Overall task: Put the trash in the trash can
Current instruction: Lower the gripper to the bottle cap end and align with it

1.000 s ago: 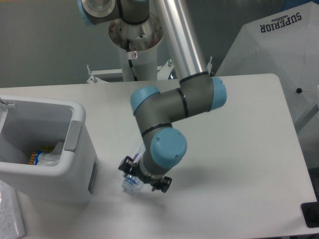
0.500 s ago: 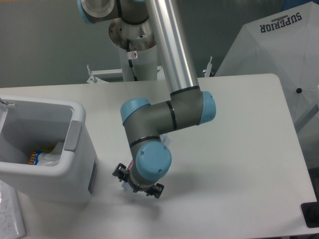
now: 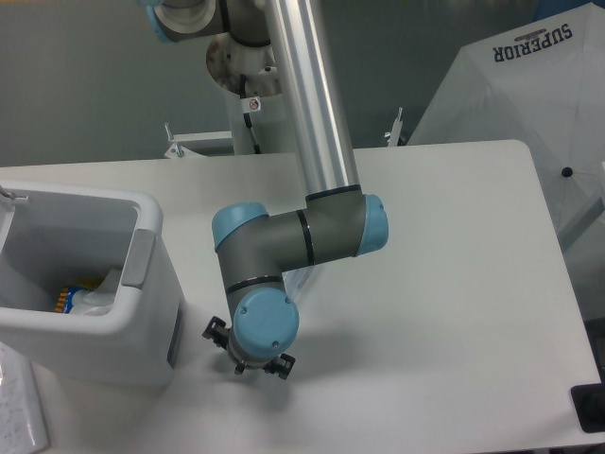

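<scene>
The UR5e arm (image 3: 304,113) reaches down from its pedestal at the back of the white table (image 3: 454,284); its silver tube slopes toward the front, the grey elbow links bend left, and the blue-capped wrist (image 3: 265,323) points down close to the tabletop; the gripper (image 3: 248,348) sits under that wrist, just right of the trash can (image 3: 142,312), and only small black parts of it stick out on either side; the fingers are hidden behind the wrist, so I cannot tell whether they are apart, together or clamped on anything.

The crushed bottle is not clearly visible; a sliver of clear plastic (image 3: 301,280) peeks out just behind the grey forearm link, too little of it to name with certainty.

The trash can stands at the left edge of the table, white with a thick rim and a grey panel on the side facing the arm; inside it, low against the near wall, lies a crumpled whitish wrapper (image 3: 95,299) with something orange and blue (image 3: 64,298) beside it.

To the right, off the table, stands a white cover printed SUPERIOR (image 3: 529,85); a white textured sheet (image 3: 19,407) lies at the lower left corner.
</scene>
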